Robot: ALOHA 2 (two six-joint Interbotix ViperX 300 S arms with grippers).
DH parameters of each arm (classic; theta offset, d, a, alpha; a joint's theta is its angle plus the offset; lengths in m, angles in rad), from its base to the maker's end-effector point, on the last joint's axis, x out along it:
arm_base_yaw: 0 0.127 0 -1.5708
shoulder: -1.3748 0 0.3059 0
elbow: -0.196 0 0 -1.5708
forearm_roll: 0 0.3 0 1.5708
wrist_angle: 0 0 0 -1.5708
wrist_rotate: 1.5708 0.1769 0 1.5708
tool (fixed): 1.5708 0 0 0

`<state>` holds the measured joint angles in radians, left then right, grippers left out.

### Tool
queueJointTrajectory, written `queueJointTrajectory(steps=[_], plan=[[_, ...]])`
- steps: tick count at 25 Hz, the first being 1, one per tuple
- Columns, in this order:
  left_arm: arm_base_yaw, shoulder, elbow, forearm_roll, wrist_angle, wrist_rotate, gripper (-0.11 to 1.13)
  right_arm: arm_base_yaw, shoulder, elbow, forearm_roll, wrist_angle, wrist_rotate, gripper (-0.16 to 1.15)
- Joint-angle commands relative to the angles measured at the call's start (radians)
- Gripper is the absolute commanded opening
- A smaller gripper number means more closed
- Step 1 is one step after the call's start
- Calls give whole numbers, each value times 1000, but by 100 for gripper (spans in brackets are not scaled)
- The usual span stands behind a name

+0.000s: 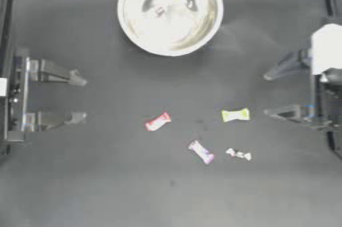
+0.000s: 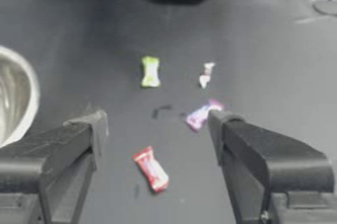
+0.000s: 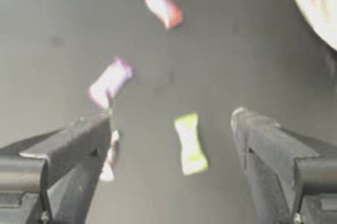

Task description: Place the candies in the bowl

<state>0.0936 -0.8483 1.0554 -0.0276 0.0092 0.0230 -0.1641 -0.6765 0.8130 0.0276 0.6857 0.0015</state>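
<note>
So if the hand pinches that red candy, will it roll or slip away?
The red candy lies flat and elongated on the table, so rolling seems unlikely. Its wrapper looks glossy, so it may slip. Being tiny, it is probably very light and could skid if nudged.

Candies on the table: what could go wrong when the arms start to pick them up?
1. The whitish candy is tiny and flat on the table; the fingers could slip off it.
2. The purple-white candy lies close beside it, so a grasp there might knock it away.
3. The bowl is far from the candies, so one could drop on the way. The left gripper and right gripper both wait open.
</note>
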Motion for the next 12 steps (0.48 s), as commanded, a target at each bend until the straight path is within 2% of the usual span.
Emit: queueJointTrajectory(steps=[1,12], plan=[[2,-5,5,-2,-6,2,94,-2,66,-49,-8,31,-2,100],[2,-20,31,-17,-3,-8,94,2,278,-84,-31,43,-2,100]])
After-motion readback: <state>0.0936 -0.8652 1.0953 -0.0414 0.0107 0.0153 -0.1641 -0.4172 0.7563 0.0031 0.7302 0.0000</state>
